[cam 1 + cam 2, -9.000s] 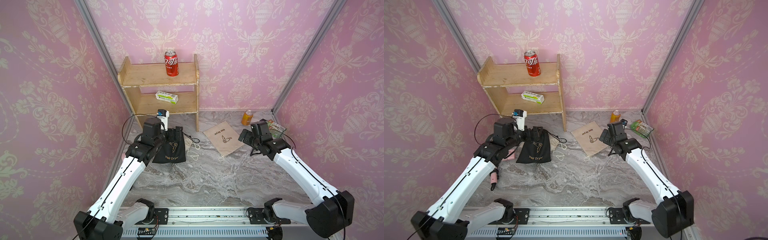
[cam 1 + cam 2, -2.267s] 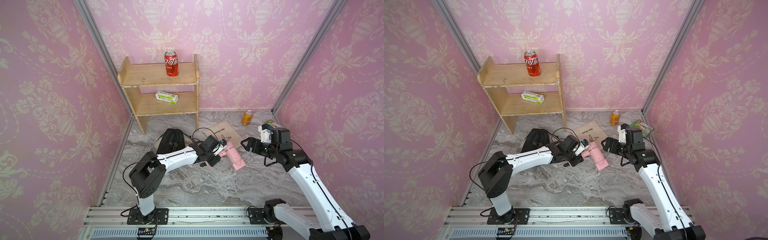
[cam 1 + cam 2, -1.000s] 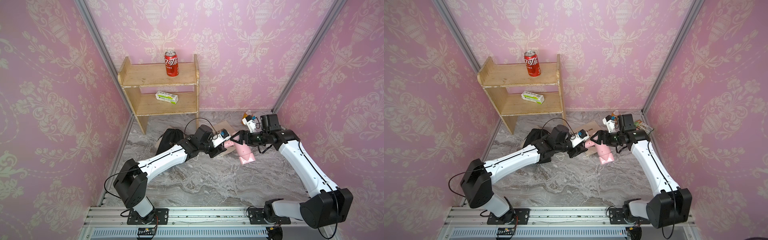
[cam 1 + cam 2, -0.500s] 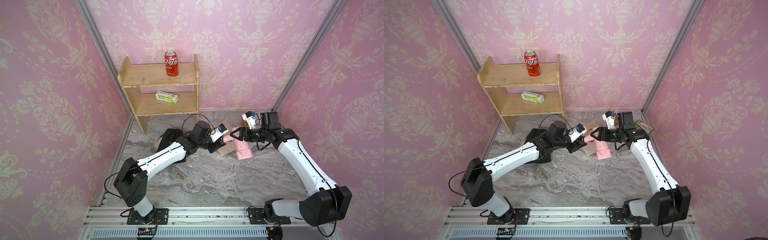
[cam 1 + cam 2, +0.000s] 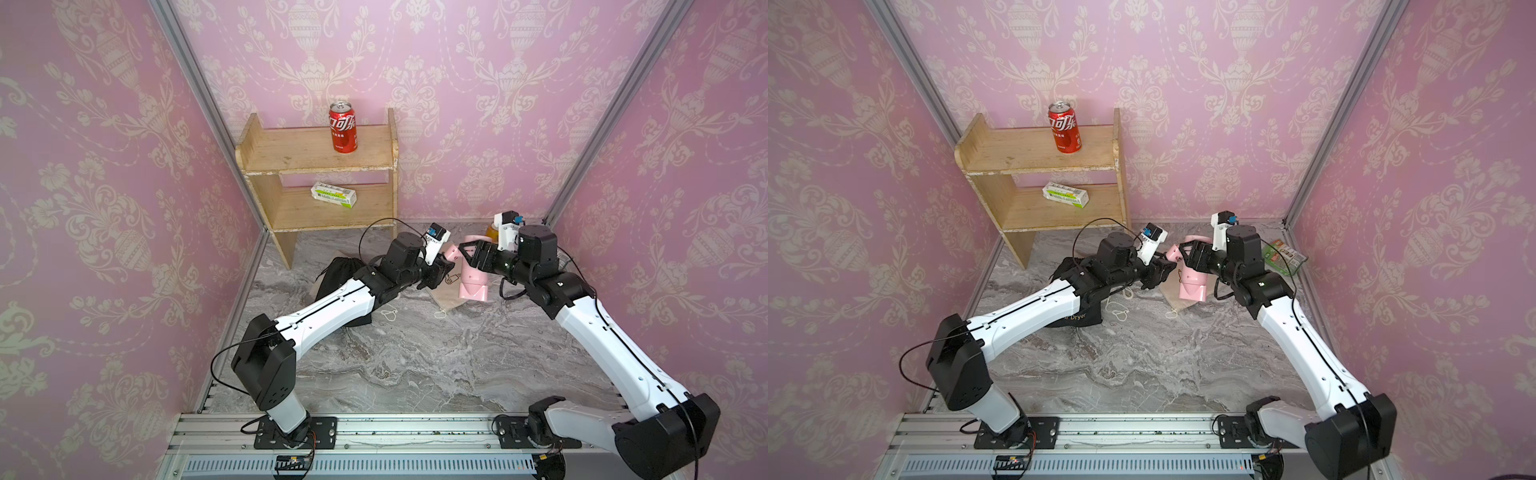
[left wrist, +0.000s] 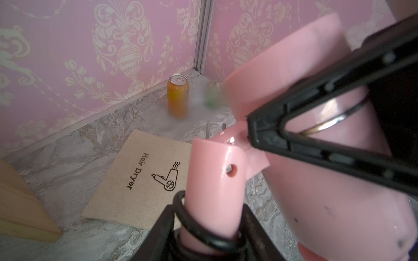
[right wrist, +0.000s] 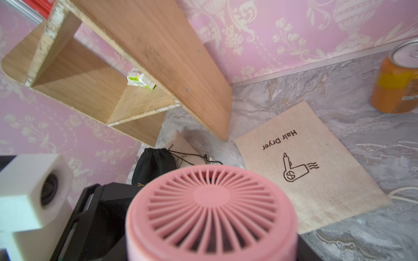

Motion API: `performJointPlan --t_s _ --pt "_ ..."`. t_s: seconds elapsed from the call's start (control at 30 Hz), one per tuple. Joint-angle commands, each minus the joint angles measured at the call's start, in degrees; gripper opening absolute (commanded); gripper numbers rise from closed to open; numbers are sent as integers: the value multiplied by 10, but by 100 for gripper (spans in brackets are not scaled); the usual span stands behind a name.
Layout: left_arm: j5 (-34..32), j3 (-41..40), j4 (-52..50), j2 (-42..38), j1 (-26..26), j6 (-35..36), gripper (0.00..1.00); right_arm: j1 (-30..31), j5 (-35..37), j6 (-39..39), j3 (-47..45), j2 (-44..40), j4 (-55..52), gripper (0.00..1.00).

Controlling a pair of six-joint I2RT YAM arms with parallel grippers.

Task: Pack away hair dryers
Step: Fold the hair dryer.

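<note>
Left gripper [image 5: 441,270] has its jaws part-closed on the handle [image 6: 214,180] of the pink dryer [image 5: 471,286], right beside the black cord [image 6: 203,230] looped round it. The right gripper [image 5: 471,258] stands wider, clamped on the barrel [image 6: 316,203], with one finger lying flat across the pink shell and the rear grille [image 7: 212,210] close under its wrist camera. The dryer seems to hang clear of the table [image 5: 415,357], between the two arms and above the beige pouch [image 5: 446,297], which lies flat. The main risk is that both arms hold one hinged thing. If they move out of step, the handle may fold at its joint, or the dryer may twist in whichever grip is weaker. The barrel is smooth and round, so if the left jaws let go before the right hold is firm, it could roll between the fingers and drop onto the pouch or the stone. The cord is a second worry. Its loops sit against the left jaws, and a withdrawal along the handle could drag them loose, leaving a trailing end to snag. The pouch adds a third, since it looks flat and no mouth shows open, and with both grippers busy nothing is free to hold it. Pushing the dryer at it would likely just slide the cloth toward the orange can [image 6: 178,97] near the wall, which a wide swing of the right arm could also topple.
</note>
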Motion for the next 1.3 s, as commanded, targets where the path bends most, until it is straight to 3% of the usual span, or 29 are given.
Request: performJointPlan --t_s 0.0,0.33,0.57,0.67,0.73,0.8,0.93,1.07,1.27 --pt "-50 30 72 12 -23 -94 25 24 71 79 -23 -27 103 37" --pt "-48 63 105 41 -73 -106 26 77 181 96 -105 -50 274 37" --pt "-32 55 113 43 -99 -121 29 77 211 85 -134 -72 274 37" --pt "-17 38 105 32 -98 -116 35 77 217 72 -130 -81 254 37" --pt "13 38 70 22 -97 -87 47 75 221 67 -131 -89 247 38" --pt "33 33 30 7 -92 -61 59 73 223 59 -129 -94 239 38" --pt "83 -12 -11 -44 -66 -44 72 62 221 45 -123 -102 223 37" --pt "109 -70 -32 -102 -37 -39 75 48 202 35 -117 -106 209 37" --pt "78 -115 -56 -154 22 -64 74 44 159 -2 -114 -117 182 37"
